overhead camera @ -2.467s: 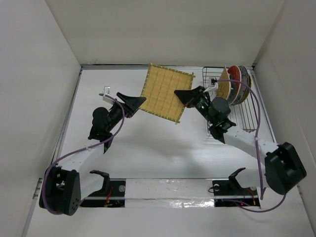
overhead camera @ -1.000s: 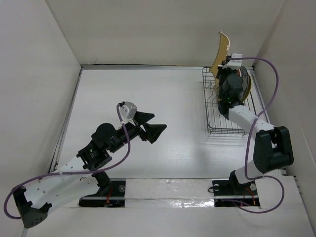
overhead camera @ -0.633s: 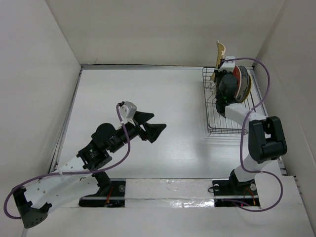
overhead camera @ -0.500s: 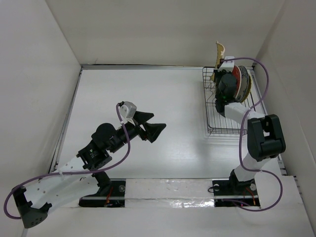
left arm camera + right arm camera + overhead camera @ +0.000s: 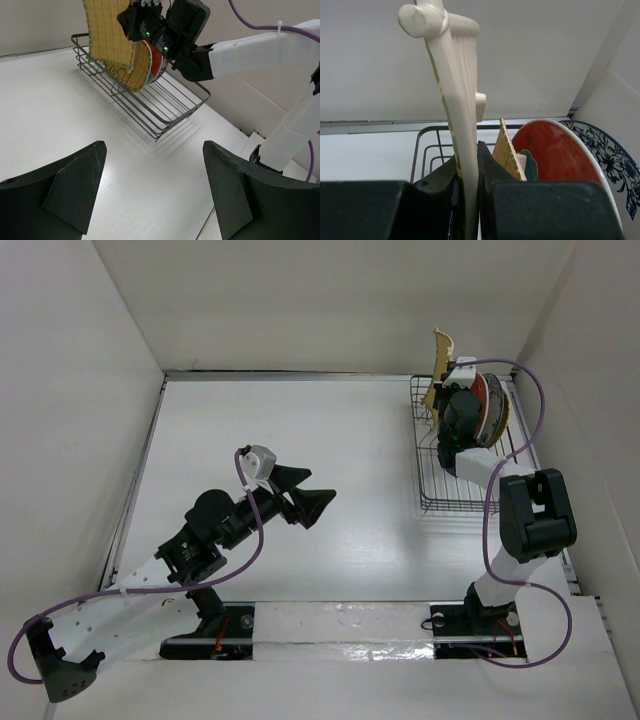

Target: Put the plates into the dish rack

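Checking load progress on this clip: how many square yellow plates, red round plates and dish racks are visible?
Square yellow plates: 3, one in the right hand, two racked
Red round plates: 1
Dish racks: 1
Total: 5

white arm links (image 5: 120,592) w/ black joints (image 5: 527,515), purple cables (image 5: 260,28), poss. green leds (image 5: 148,34)
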